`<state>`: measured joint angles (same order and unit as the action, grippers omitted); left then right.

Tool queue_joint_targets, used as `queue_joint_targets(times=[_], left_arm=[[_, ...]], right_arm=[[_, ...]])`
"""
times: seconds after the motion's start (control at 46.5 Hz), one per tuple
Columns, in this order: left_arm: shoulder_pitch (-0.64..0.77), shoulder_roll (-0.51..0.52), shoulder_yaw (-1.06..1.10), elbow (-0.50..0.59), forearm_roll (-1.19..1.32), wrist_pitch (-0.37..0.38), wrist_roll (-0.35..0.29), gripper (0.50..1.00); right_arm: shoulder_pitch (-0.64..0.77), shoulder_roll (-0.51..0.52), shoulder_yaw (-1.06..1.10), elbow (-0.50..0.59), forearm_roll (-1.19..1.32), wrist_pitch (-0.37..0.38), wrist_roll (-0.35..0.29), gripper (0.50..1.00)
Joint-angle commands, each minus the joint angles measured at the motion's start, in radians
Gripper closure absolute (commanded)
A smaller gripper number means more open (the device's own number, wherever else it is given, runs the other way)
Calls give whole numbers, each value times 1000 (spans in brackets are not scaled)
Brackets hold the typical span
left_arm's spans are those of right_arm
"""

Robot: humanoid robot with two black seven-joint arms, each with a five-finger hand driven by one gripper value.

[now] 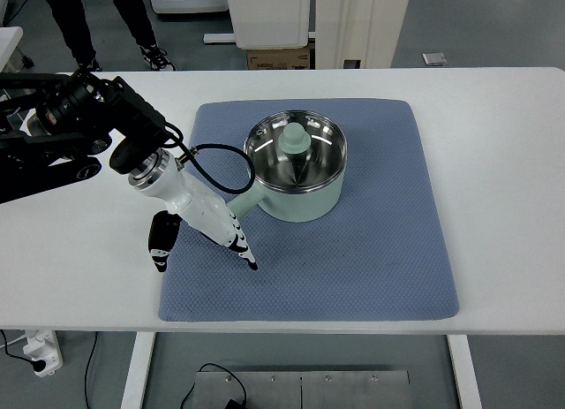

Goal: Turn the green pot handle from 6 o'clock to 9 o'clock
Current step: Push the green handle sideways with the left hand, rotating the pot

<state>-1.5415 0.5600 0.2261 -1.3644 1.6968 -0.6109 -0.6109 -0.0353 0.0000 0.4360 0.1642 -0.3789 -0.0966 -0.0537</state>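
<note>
One pot [296, 169] sits near the middle of one blue mat [309, 210] on the white table [494, 162], its handle [240, 202] pointing toward the mat's left edge and slightly toward the near edge. One hand shows: the left hand [205, 222] reaches in over the mat's left edge, fingers [243, 248] extended and relaxed, gripping nothing, just beside the handle.

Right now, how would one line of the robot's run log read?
left hand: open, fingers beside pot handle | green pot: on blue mat, handle pointing lower left | right hand: out of view
</note>
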Motion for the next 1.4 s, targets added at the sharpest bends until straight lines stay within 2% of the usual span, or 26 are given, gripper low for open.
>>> queue_joint_targets(times=[0.0,0.28,0.646,1.291,1.377], left_arm=[[0,5,1,4,1,0,0,500],[-2,31,10,18,6,0,0,500],[6,31,18,107,4,0,0,500],[24,-11,18,189,-5,0,0,500],[29,-18,18,206,-11,0,16,500]], right_arm=[[0,0,0,0,0,0,0,500],[0,0,0,0,0,0,0,500],[0,0,0,0,0,0,0,500],[0,0,0,0,0,0,0,500],[0,0,0,0,0,0,0,500]])
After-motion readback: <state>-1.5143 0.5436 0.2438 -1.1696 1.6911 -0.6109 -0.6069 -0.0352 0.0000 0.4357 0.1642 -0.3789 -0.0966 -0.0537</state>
